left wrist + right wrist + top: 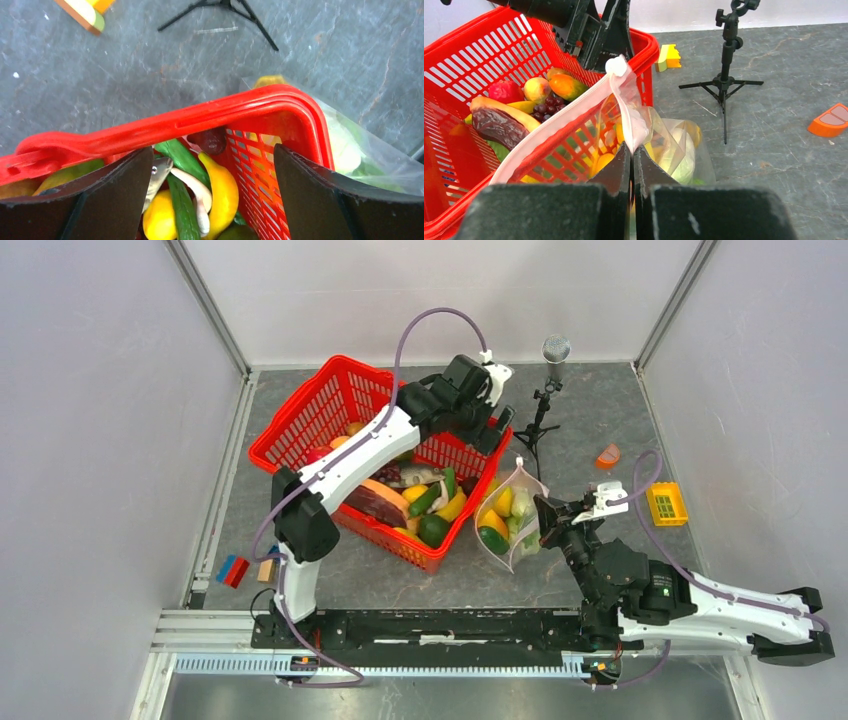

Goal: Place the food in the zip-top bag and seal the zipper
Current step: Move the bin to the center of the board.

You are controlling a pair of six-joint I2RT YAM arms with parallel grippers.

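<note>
The zip-top bag lies right of the red basket, with yellow, green and white food inside. My right gripper is shut on the bag's pink zipper and holds that edge up; the pinch shows in the right wrist view, with a white slider at the strip's far end. My left gripper is open and empty above the basket's far right corner. Between its jaws in the left wrist view lie a yellow banana and green pieces. The bag also shows there.
The basket holds much more food. A small microphone tripod stands behind the bag. An orange piece and a small yellow basket lie at the right. Coloured blocks lie at the near left.
</note>
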